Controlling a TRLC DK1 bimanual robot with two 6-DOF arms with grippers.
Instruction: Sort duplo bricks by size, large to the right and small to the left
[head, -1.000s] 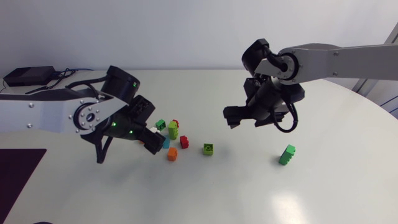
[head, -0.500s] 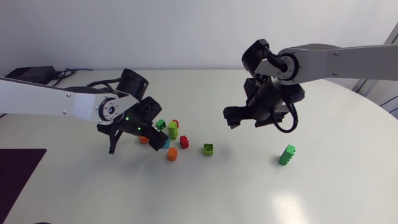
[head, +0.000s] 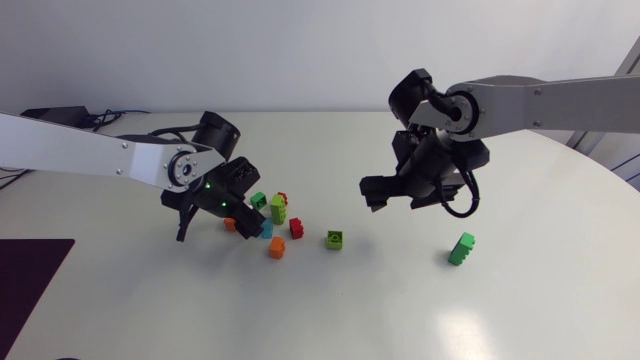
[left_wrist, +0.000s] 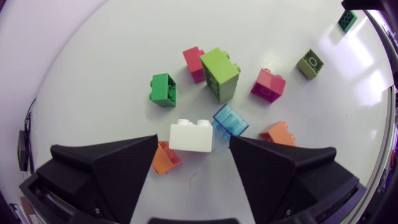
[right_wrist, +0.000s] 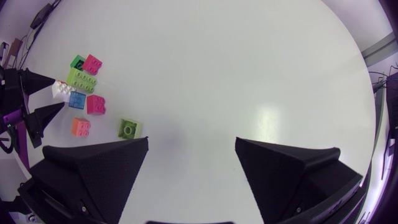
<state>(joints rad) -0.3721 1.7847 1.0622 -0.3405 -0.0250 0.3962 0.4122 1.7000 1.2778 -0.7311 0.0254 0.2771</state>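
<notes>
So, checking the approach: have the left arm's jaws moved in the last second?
Yes. Against the unmoved lone green brick in the head view, the left arm and its jaws have shifted rightward and toward the far edge of the table.

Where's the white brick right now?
In the left wrist view, the white brick lies between the open fingers of the left gripper, beside a clear blue brick.

The right gripper (right_wrist: 191, 142) is hanging open-fingered over the white table (right_wrist: 261, 56). Ahead, the bricks (right_wrist: 84, 81) are lying clustered, with the left gripper (right_wrist: 58, 94) sitting at the white brick (right_wrist: 62, 90).
</notes>
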